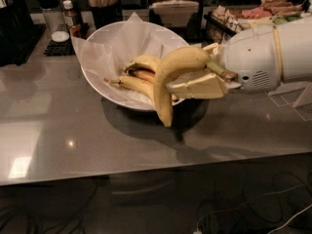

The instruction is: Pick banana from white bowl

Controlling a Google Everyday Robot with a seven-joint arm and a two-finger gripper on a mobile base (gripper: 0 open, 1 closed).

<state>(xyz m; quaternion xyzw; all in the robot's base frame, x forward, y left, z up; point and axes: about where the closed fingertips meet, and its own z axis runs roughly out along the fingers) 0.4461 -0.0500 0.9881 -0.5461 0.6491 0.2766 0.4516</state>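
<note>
The wide, glossy grey countertop is carrying the whole scene, and the robot's bulky white arm is reaching in across it from the right. The large round white bowl is sitting towards the back of the counter, with its lining of crinkled white paper poking up above the rim at the back.

The cream-coloured two-finger gripper is hovering at the bowl's front right edge, its fingers pinching a long, curved yellow banana near the stem end. That banana is hanging clear of the bowl's contents. Its stem is pointing right, back towards the wrist. Its body is arching up and leftwards, then curving down, so the lower tip is dangling in front of the bowl's rim and above the counter. Two or three more yellow bananas are lying inside the bowl on the paper, just left of the gripper.

With the fruit's long axis running crosswise to the fingers and drooping low, the coming move probably depends on carrying that hanging tip up and away from the rim without clipping it.
</note>
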